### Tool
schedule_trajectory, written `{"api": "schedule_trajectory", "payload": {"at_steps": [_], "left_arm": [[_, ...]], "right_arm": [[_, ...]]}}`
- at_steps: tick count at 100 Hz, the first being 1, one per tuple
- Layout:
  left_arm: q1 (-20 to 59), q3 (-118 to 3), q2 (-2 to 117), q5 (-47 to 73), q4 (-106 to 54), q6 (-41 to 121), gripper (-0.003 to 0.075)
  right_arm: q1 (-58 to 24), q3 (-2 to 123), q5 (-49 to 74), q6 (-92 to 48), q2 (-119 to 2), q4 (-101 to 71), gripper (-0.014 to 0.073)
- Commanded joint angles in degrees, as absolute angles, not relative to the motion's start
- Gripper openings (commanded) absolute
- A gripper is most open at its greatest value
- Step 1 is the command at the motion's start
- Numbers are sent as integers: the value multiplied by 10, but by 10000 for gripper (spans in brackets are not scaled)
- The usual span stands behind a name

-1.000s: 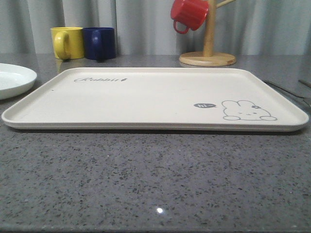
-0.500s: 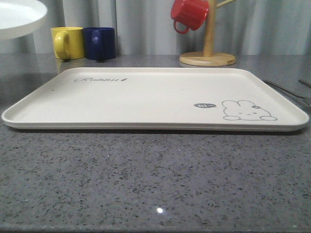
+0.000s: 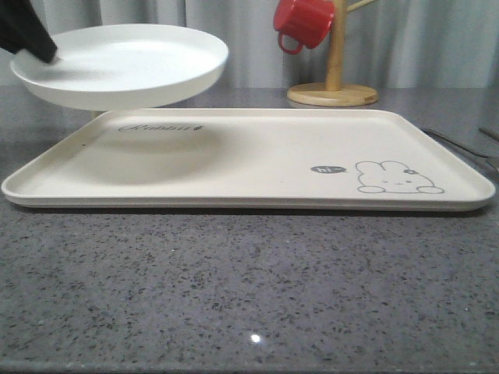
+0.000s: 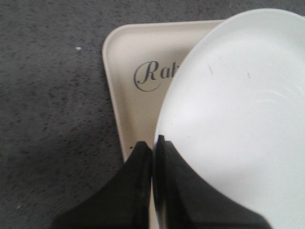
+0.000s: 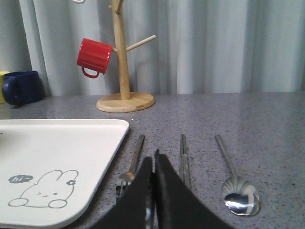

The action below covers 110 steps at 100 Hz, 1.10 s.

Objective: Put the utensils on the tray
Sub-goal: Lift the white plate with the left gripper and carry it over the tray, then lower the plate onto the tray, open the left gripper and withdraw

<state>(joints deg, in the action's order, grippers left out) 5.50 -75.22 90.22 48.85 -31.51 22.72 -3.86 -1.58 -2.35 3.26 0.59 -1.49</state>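
My left gripper [image 4: 152,143] is shut on the rim of the round white plate [image 4: 238,109]. In the front view it [image 3: 47,53] holds the plate [image 3: 125,62] in the air, roughly level, above the far left corner of the cream tray [image 3: 249,156], over the "Rabbit" lettering. To the right of the tray [image 5: 62,143], a silver fork [image 5: 136,155], flat chopsticks [image 5: 183,152] and a long-handled spoon [image 5: 233,176] lie side by side on the grey counter. My right gripper [image 5: 153,160] hovers shut and empty between fork and chopsticks.
A wooden mug stand [image 3: 334,93] with a red mug [image 3: 302,23] hanging on it stands behind the tray's far right. A blue mug [image 5: 21,87] sits at the back. Bare grey counter [image 3: 249,288] lies in front of the tray.
The plate has gone from the counter at the left up into the air and then rightward over the tray's far left corner, now hiding the yellow and blue mugs in the front view.
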Motion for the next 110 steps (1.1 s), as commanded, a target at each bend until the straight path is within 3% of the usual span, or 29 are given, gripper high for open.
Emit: {"api": "schedule_trajectory", "payload": {"at_steps": [1,86,98,110], "left_arm": [[79,-788,905,469,-344,226,-18],[104,-831,1027,514,-344,225,-13],[104,-835,1027,519,-344,225,76],[104,-841,1026,520,-344,226,247]], "right_arm": [[-36,-5,-72,29,16,-13,-68],[-36,-5,-72,29,16,-13,-68],[-36,-5,-72,29,16,-13,-68],[-36,-5,-72,29,16,-13,-68]]}}
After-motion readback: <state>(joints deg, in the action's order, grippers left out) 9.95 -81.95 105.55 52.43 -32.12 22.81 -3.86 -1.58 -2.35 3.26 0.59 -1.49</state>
